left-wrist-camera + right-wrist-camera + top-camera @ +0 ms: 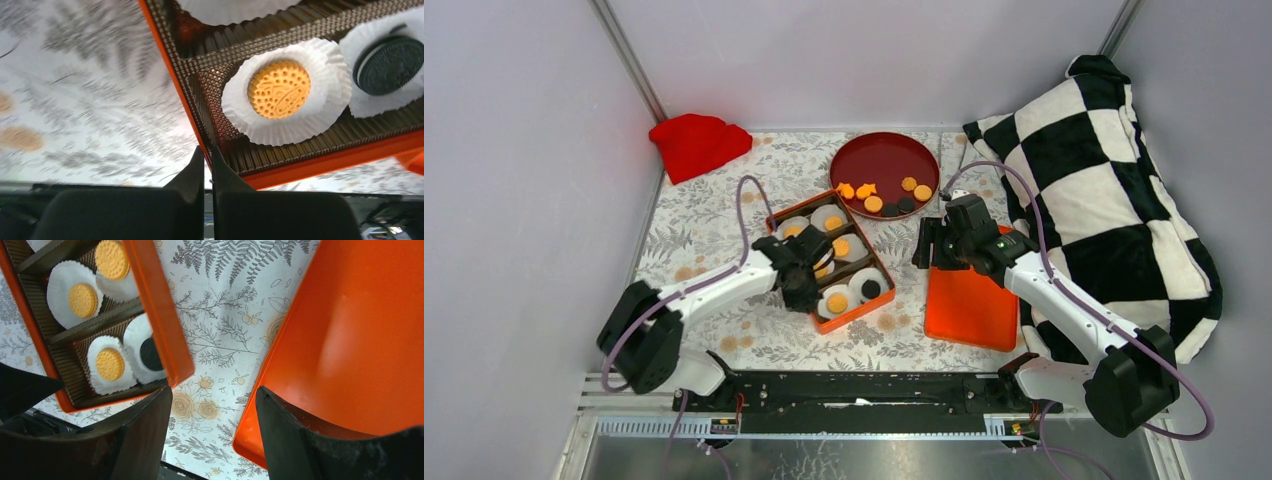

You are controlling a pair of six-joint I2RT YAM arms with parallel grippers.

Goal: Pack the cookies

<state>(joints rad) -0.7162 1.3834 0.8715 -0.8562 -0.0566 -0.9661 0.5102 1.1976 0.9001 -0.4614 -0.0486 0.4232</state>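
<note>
**Cookies part packed, lid set aside**

Nearest, the flat orange rectangular lid (pixel 350 330) lies beside the orange compartmented box (pixel 157 315), probably set aside until filling ends. The left gripper (pixel 207 152) is pinched closed on the box's rim, moving the box along the table. The right gripper (pixel 214 392) hangs spread and empty between box and lid. Small round orange and black cookies (pixel 279 90) sit in white fluted paper cups (pixel 320 120). Further cookies lie on the round red plate (pixel 864 150) beyond.
</note>
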